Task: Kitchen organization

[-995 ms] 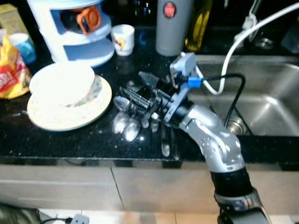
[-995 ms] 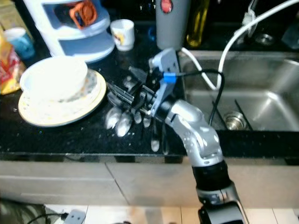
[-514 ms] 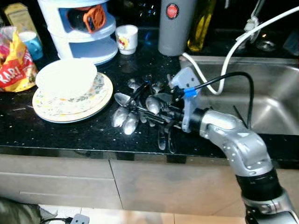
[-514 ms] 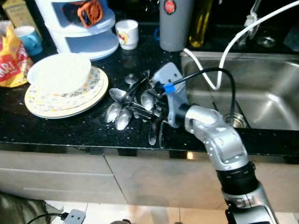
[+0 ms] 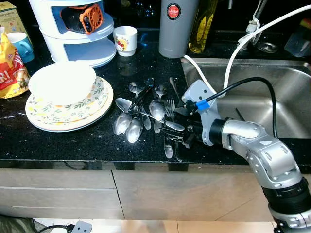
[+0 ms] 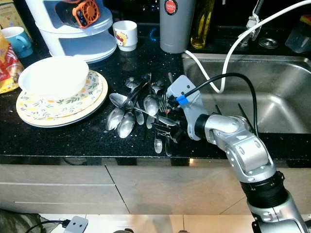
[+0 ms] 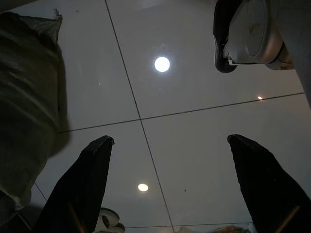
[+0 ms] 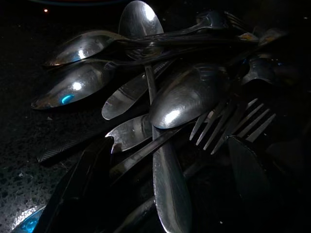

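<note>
The right gripper (image 5: 181,127) sits low over a heap of cutlery (image 5: 148,114) on the black countertop (image 5: 73,141), near its front edge and just left of the steel sink (image 5: 272,97). Its two black fingers (image 8: 82,179) stand spread apart in the right wrist view, straddling the handle ends of the pile — nothing is clamped between them. The heap holds several spoons (image 5: 127,127) with bowls facing the front edge, plus at least one fork (image 8: 233,121) lying beside a large spoon bowl (image 8: 182,97); the pieces overlap and cross one another.

To the left of the heap, a white bowl (image 5: 62,82) rests on stacked floral plates (image 5: 73,114). Toward the back edge stand a white tiered rack (image 5: 77,36), a small printed cup (image 5: 125,40), a grey flask (image 5: 178,26) and an oil bottle (image 5: 201,26). A white hose (image 5: 243,43) runs across the sink's rear corner.

The left gripper (image 7: 170,184) hangs over pale floor tiles (image 7: 194,121), fingers wide apart — idle.
</note>
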Available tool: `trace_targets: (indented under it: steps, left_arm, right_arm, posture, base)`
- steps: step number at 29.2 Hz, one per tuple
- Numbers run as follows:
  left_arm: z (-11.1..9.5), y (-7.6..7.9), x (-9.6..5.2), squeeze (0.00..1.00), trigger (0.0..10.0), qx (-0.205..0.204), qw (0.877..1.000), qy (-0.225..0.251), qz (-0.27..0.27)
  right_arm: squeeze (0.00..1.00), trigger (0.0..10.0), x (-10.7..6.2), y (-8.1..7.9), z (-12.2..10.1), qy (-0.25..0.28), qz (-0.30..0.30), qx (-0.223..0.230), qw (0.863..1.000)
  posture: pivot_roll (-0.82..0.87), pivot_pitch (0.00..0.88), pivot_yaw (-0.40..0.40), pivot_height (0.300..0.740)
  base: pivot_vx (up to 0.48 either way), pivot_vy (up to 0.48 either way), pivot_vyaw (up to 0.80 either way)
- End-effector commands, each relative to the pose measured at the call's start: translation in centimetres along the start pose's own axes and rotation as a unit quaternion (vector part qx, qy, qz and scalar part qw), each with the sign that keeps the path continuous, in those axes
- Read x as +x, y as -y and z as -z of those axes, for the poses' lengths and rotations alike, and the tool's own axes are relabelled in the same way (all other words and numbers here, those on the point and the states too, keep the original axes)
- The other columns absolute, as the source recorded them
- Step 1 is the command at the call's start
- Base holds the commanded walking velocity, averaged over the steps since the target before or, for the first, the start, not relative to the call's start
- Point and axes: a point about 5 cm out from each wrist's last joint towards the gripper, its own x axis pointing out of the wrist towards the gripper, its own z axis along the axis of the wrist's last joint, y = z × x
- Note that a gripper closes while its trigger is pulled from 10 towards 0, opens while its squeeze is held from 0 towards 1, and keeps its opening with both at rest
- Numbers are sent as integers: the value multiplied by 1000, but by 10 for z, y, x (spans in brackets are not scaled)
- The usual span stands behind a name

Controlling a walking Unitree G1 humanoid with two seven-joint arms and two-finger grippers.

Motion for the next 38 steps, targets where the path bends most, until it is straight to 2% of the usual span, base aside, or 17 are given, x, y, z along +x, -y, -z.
trace_targets:
  steps: [1, 8, 9, 11, 12, 13, 15, 16, 31, 36, 38]
  left_arm:
    - [7, 5, 0, 0, 10000, 2, 1000, -11, 7]
    - [12, 8, 0, 0, 10000, 3, 1000, -17, 8]
    - [13, 9, 0, 0, 10000, 3, 1000, -19, 9]
    - [14, 9, 0, 0, 10000, 3, 1000, -19, 10]
    - [14, 10, 0, 0, 10000, 3, 1000, -19, 10]
    - [14, 11, 0, 0, 10000, 4, 1000, -19, 11]
    - [14, 11, 0, 0, 10000, 4, 1000, -19, 11]
    - [14, 12, 0, 0, 10000, 5, 1000, -19, 12]
    - [15, 11, 0, 0, 10000, 1, 1000, -19, 11]
    - [16, 11, 0, 0, 10000, -1, 1000, -19, 12]
    - [15, 11, 0, 0, 10000, -1, 1000, -18, 12]
  right_arm:
    - [0, 10000, -1, -3, 5, -21, -6, 3, 1000]
    - [0, 10000, -3, -1, 9, -44, 7, 18, 999]
    - [0, 9647, -2, -2, 11, -51, 9, 27, 998]
    - [0, 9647, -2, -2, 12, -52, 9, 31, 998]
    - [0, 6627, -1, -2, 12, -53, 10, 33, 998]
    - [0, 4157, -1, -2, 13, -54, 10, 37, 998]
    - [0, 4157, 0, -2, 13, -55, 11, 40, 998]
    - [0, 0, 1, -2, 13, -55, 12, 48, 997]
    - [0, 0, 13, -2, 10, -34, 27, 98, 994]
    - [0, 0, 16, 0, 1, 4, 36, 125, 991]
    - [0, 0, 19, 2, -7, 40, 39, 151, 987]
  posture:
    - [29, 109, -16, 740]
    - [21, 113, -24, 740]
    - [19, 113, -25, 740]
    - [19, 113, -25, 740]
    - [18, 111, -26, 740]
    - [16, 109, -28, 740]
    - [16, 109, -28, 740]
    - [15, 106, -31, 740]
    - [18, 100, -42, 740]
    - [22, 106, -40, 740]
    - [24, 107, -39, 740]
  base:
    - [0, 0, 0]
    - [0, 0, 0]
    - [0, 0, 0]
    - [0, 0, 0]
    - [0, 0, 0]
    - [0, 0, 0]
    - [0, 0, 0]
    - [0, 0, 0]
    - [0, 0, 0]
    - [0, 0, 0]
    - [0, 0, 0]
